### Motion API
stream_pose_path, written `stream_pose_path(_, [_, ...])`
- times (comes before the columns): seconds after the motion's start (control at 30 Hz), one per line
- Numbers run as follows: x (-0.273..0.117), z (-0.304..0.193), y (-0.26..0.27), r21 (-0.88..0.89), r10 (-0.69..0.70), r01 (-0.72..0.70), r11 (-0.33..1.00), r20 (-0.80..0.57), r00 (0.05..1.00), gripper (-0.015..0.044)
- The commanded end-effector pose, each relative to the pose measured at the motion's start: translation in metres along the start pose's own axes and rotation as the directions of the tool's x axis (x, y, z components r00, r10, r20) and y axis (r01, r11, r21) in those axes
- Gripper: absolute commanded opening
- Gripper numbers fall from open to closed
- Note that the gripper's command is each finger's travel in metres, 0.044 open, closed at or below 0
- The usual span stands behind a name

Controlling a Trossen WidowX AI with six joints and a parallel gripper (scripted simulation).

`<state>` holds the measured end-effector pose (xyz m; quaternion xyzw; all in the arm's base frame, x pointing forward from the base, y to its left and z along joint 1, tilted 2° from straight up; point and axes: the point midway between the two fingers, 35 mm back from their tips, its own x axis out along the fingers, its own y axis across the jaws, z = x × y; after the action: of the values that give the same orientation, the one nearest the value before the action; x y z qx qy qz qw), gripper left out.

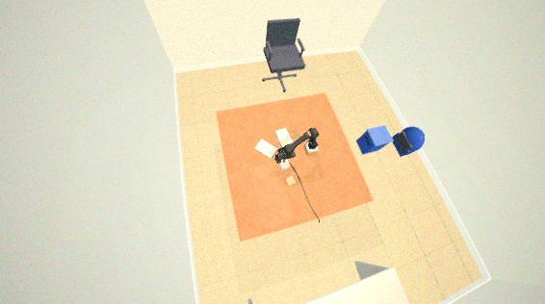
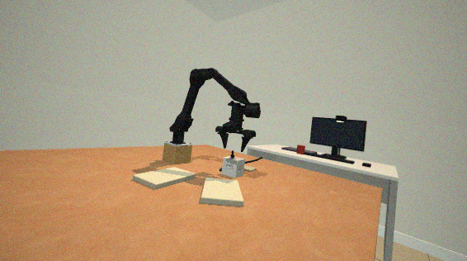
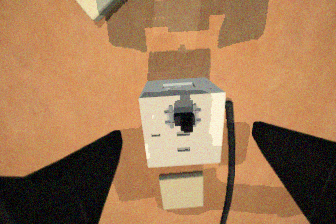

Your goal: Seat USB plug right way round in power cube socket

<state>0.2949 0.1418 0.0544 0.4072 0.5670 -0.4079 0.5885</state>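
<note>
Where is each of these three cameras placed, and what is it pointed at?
Top: high overhead, looking down on the room; the whole arm shows small on the orange table.
Exterior: beside the table, facing the arm across it, with the open gripper above the power cube.
Wrist: on the arm, looking straight down between two dark fingers at the cube and its USB plug.
Shared: all three show the cube and its cable.

Plain grey-white walls, tan tiled floor (image 1: 409, 233), white baseboard; dark office chair (image 1: 284, 52) by the far wall, blue box (image 1: 373, 139) beside a blue bin (image 1: 410, 140), white side desk (image 2: 330, 167) carrying a monitor (image 2: 338, 134), keyboard and red cup (image 2: 300, 149).
</note>
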Motion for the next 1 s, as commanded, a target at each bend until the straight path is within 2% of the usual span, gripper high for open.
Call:
stream_pose_path(0.0, [0.0047, 0.0007, -0.0009, 0.003, -0.003, 0.003, 1.000, 0.004, 1.000, 0.0440])
stream_pose_path(0.27, [0.0098, 0.0008, -0.0010, 0.003, -0.003, 0.003, 1.000, 0.004, 1.000, 0.0440])
stream_pose_path(0.8, [0.0081, 0.0001, -0.0004, 0.000, -0.002, 0.002, 1.000, 0.000, 1.000, 0.0020])
stream_pose_path(0.97, [0.0081, 0.0001, -0.0004, 0.000, -0.002, 0.002, 1.000, 0.000, 1.000, 0.0000])
